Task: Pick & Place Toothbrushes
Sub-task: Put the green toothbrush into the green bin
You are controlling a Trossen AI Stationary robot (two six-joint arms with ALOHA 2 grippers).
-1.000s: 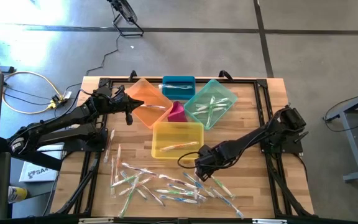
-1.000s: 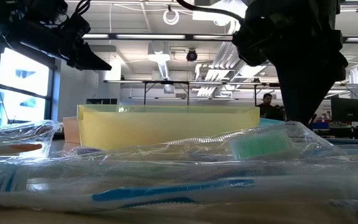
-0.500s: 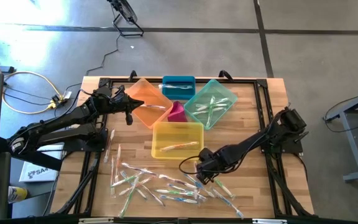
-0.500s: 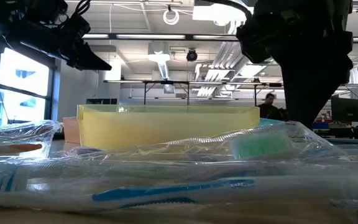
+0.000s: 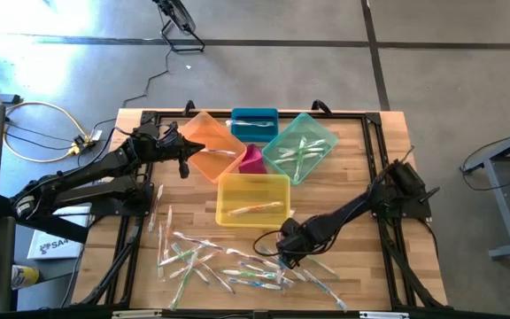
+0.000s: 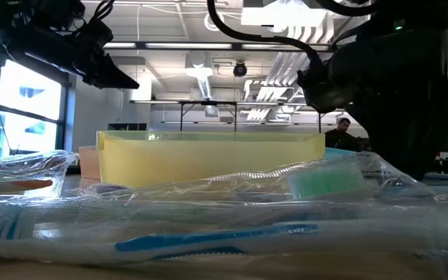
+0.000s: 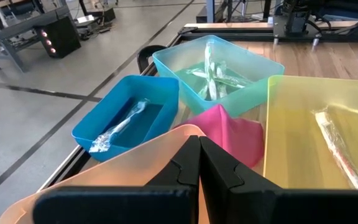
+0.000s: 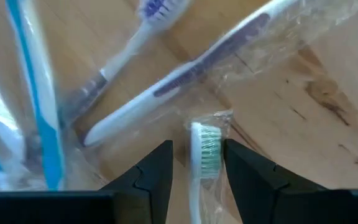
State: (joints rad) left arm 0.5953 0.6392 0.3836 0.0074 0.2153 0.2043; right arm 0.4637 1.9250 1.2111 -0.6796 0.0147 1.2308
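Observation:
Many wrapped toothbrushes (image 5: 228, 266) lie flat in a loose pile on the wooden table near its front edge. My right gripper (image 5: 289, 249) points down over the pile's right part, open. In the right wrist view its fingers (image 8: 157, 171) stand on either side of a green-bristled toothbrush head (image 8: 206, 146) in a clear wrapper; I see no touch. A purple-striped toothbrush (image 8: 197, 65) lies just beyond. My left gripper (image 5: 182, 165) hangs shut above the orange bin (image 5: 206, 146), holding nothing.
Five bins stand at the table's far middle: orange, blue (image 5: 255, 124), teal (image 5: 301, 146) with several toothbrushes, a small pink one (image 5: 252, 159), and yellow (image 5: 252, 197) with one toothbrush, closest to the pile. Bare wood lies right of the pile.
My right gripper has sunk and gone a little toward the table's near edge, down onto the pile, with its fingers as far apart as before. The toothbrushes and bins have kept their places.

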